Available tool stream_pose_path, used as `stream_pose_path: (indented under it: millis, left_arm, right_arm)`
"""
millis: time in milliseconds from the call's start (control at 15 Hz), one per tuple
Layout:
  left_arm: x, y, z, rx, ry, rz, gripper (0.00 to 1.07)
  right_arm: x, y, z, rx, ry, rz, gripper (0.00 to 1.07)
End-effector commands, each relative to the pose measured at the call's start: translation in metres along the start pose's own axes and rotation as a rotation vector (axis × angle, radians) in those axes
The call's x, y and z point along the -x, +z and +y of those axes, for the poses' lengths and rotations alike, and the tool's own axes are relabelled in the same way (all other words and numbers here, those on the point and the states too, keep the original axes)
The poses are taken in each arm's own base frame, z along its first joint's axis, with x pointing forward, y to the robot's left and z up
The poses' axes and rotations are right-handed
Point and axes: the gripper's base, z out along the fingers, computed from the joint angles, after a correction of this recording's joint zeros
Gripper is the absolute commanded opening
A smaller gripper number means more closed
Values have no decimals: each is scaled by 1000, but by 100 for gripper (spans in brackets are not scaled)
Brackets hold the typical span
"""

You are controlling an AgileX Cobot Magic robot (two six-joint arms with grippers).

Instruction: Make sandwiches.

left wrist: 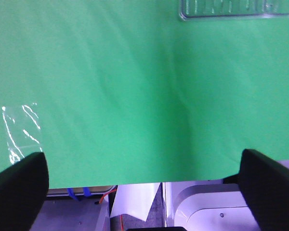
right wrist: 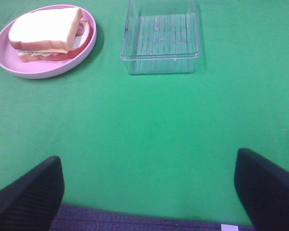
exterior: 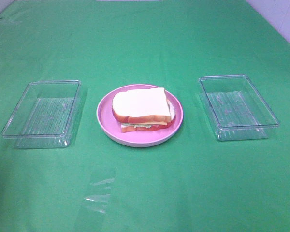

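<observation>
Seen from above: sandwich point(exterior: 141, 109) stacked on pink plate point(exterior: 106, 123) at centre of green desk point(exterior: 145, 43), between left tray point(exterior: 41, 113) and right tray point(exterior: 238, 106), both well apart from plate. No arms in frame.

From left wrist: left gripper point(left wrist: 144, 180) spread wide over bare cloth near desk edge, grasping nothing; tray rim at far side.

From right wrist: right gripper point(right wrist: 149, 185) likewise released, well short of sandwich point(right wrist: 45, 31), plate point(right wrist: 43, 70) and tray point(right wrist: 160, 41).
</observation>
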Motion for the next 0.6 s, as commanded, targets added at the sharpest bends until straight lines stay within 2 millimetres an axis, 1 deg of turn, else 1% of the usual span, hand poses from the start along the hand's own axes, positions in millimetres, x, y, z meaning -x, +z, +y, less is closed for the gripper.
stream_pose_path:
  millis: [67, 267, 333, 400, 533, 600]
  left_arm:
    - [-55, -23, -8, 2, 23, -189, 99]
    - [-121, -43, -15, 39, 54, -493, 99]
    - [-137, -46, -16, 45, 58, -551, 99]
    - [-164, -48, -19, 52, 63, -630, 99]
    - [-188, -45, -22, 52, 65, -702, 99]
    - [-197, -42, -24, 37, 64, -724, 99]
  right_arm:
    - [-3, -3, 1, -2, -12, -34, 91]
    - [-3, -3, 1, -2, -12, -34, 91]
    - [-3, -3, 1, -2, -12, -34, 91]
    - [-3, -3, 1, -2, -12, -34, 91]
    - [-3, -3, 1, -2, -12, -34, 91]
    - [-3, -3, 1, -2, -12, -34, 91]
